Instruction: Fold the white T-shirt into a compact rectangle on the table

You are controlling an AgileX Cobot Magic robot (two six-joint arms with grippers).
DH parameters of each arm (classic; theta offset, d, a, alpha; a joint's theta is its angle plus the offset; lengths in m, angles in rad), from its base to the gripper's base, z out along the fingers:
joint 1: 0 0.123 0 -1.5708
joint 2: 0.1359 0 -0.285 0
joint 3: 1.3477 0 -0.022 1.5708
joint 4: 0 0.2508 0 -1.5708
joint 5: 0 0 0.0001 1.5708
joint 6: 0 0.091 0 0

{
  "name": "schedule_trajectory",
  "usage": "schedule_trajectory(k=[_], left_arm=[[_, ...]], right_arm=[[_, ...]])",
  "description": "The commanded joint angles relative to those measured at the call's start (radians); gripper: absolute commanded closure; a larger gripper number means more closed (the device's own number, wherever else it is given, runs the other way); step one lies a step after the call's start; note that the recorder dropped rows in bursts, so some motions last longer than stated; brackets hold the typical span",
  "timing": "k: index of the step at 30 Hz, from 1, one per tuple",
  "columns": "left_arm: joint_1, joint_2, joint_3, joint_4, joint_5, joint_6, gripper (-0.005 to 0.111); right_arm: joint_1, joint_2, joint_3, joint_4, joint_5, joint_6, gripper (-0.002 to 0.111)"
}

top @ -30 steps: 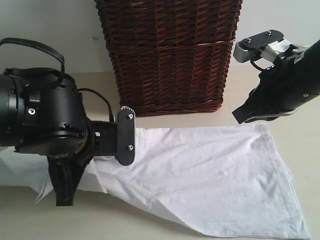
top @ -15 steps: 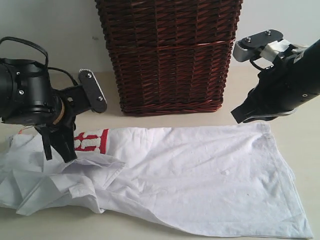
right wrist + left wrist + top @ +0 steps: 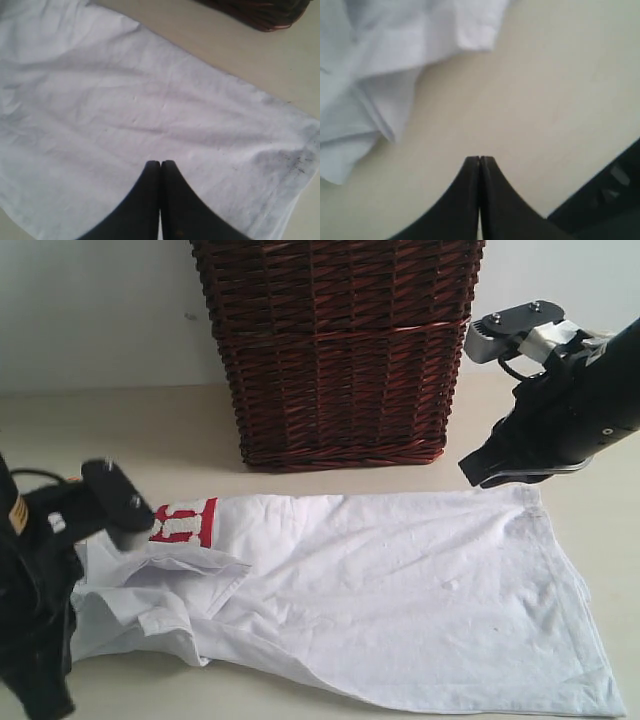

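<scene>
- The left gripper (image 3: 480,160) is seen with both jaws pressed together and nothing between them; bare table (image 3: 555,85) lies under the tips.
- The right gripper (image 3: 160,163) is likewise closed and empty. It is held over flat cloth near a hem corner; the tips do not touch the cloth.
- The white T-shirt (image 3: 400,590) is spread across the table in front of the wicker basket (image 3: 340,350). Its hem end is fairly flat on the right, while its collar end is bunched on the left, with the red lettering (image 3: 183,522) showing and a sleeve doubled over.
- Judged risk: if a fold is begun over the bunched end, the creases would probably be trapped and a lopsided rectangle produced.
- Judged risk: if only the top layer is pinched, the lower layer could be dragged and the flat half skewed.
- Judged risk: a sweep along the far edge could knock the basket, which stands just beside the shirt.
- Against a second ago: the left arm, then laid over the collar end, has been drawn back to the near left, and the lettering is uncovered. Half a second ago its fingers were parted; now they are shut.
- The right arm is seen almost unmoved.
</scene>
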Motion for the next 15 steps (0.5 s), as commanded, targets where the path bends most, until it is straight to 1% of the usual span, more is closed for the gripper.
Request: schedule_trajectory(k=[1, 6, 8, 9, 11, 12, 13, 15], left_arm=[[-0.001, 0.027, 0.118, -0.006, -0.142, 0.009, 0.107], [0.001, 0.117, 0.12, 0.009, -0.377, 0.006, 0.107], [0.007, 0.16, 0.097, 0.069, -0.437, -0.04, 0.107], [0.01, 0.179, 0.079, 0.125, -0.449, -0.077, 0.107], [0.019, 0.219, 0.037, 0.292, -0.452, -0.213, 0.107], [0.019, 0.231, 0.019, 0.378, -0.446, -0.308, 0.107], [0.019, 0.245, -0.007, 0.518, -0.432, -0.41, 0.107], [0.019, 0.255, -0.035, 0.68, -0.423, -0.568, 0.107]], right_arm=[[0.003, -0.004, 0.001, 0.013, 0.005, -0.011, 0.108], [0.003, -0.004, 0.001, 0.013, 0.003, -0.011, 0.108], [0.003, -0.004, 0.001, 0.013, 0.003, -0.015, 0.108], [0.003, -0.004, 0.001, 0.013, 0.003, -0.018, 0.108], [0.003, -0.004, 0.001, 0.013, -0.001, -0.018, 0.108], [0.003, -0.004, 0.001, 0.013, -0.003, -0.018, 0.108], [0.003, -0.004, 0.001, 0.013, -0.008, -0.018, 0.108], [0.003, -0.004, 0.001, 0.013, -0.015, -0.018, 0.108]])
